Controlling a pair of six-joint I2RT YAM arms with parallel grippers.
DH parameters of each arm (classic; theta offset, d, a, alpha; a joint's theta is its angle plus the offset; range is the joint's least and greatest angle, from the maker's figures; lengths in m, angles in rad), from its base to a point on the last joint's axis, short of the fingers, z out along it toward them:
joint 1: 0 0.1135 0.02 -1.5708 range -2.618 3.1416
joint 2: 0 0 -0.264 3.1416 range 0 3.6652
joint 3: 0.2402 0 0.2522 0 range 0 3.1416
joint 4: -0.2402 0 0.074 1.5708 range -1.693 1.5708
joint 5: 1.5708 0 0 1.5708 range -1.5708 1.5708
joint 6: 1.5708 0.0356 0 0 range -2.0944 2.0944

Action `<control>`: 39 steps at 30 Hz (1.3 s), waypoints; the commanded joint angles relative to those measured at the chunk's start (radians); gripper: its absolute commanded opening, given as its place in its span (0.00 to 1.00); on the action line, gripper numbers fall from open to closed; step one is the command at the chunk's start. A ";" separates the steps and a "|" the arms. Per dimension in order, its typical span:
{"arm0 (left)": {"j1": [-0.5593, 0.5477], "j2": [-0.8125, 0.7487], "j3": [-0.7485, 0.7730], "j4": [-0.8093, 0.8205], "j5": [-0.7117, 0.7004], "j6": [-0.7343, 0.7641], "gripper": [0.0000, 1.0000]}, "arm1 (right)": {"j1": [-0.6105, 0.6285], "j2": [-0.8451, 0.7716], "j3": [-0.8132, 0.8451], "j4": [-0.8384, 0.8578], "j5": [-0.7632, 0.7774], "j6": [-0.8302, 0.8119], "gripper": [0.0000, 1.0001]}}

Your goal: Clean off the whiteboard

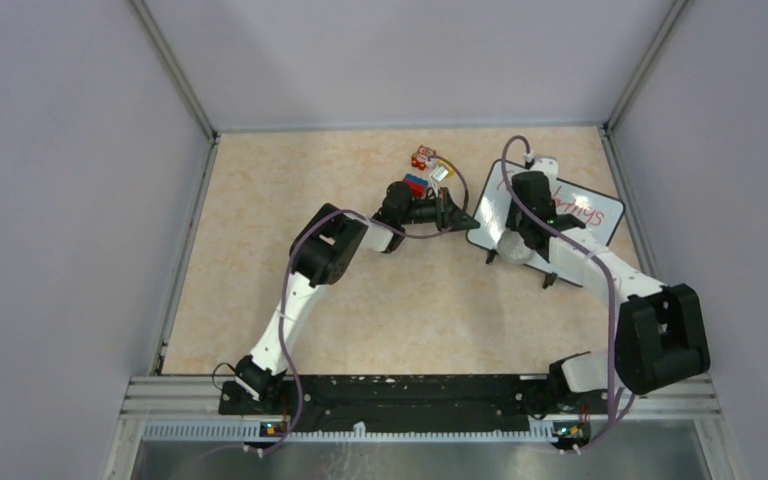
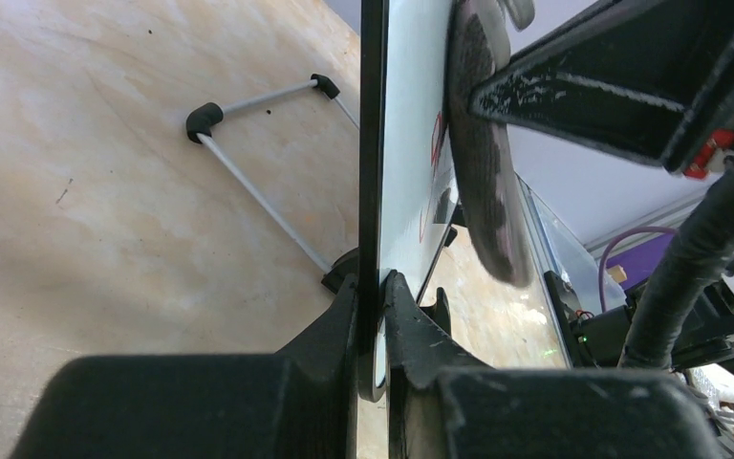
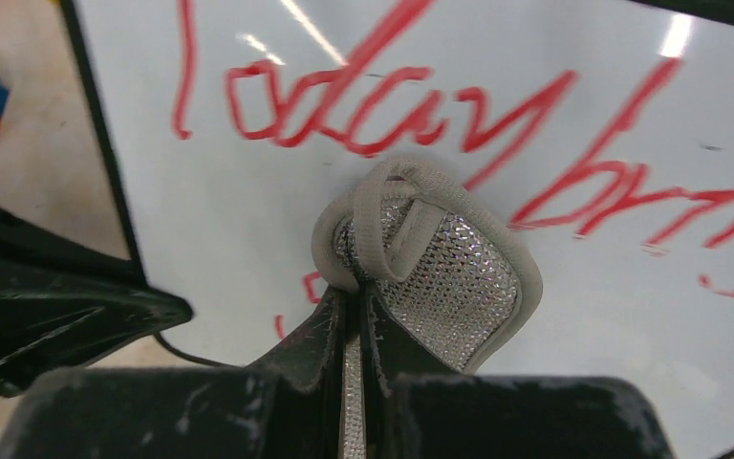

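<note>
Right wrist view: grey sparkly cloth (image 3: 449,277) against black-framed glossy whiteboard (image 3: 239,210), erasing barely begun.
Right gripper (image 3: 354,301) clenched the cloth, left gripper (image 2: 373,306) the board's edge, far right on the table (image 1: 360,300); red handwriting (image 3: 363,115) was nearly whole.

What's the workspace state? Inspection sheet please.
Surface: beige table, no spills seen.
Job's things: whiteboard propped on feet, red writing not yet erased.
Clutter: small toy blocks at the far side.
Grippers: left gripper shut on the whiteboard's edge; right gripper shut on a cloth at the board's face.
Cables: purple cables along both arms.
Surroundings: grey walls, metal frame.
</note>
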 commanded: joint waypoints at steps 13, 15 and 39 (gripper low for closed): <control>0.007 0.037 -0.010 -0.052 -0.051 0.047 0.00 | -0.078 -0.040 -0.005 -0.007 0.018 0.042 0.00; 0.007 0.037 -0.010 -0.052 -0.051 0.046 0.00 | -0.099 -0.071 -0.029 -0.022 0.056 0.046 0.00; 0.004 0.027 -0.007 -0.085 -0.049 0.077 0.00 | 0.187 0.221 0.171 -0.010 0.073 0.052 0.00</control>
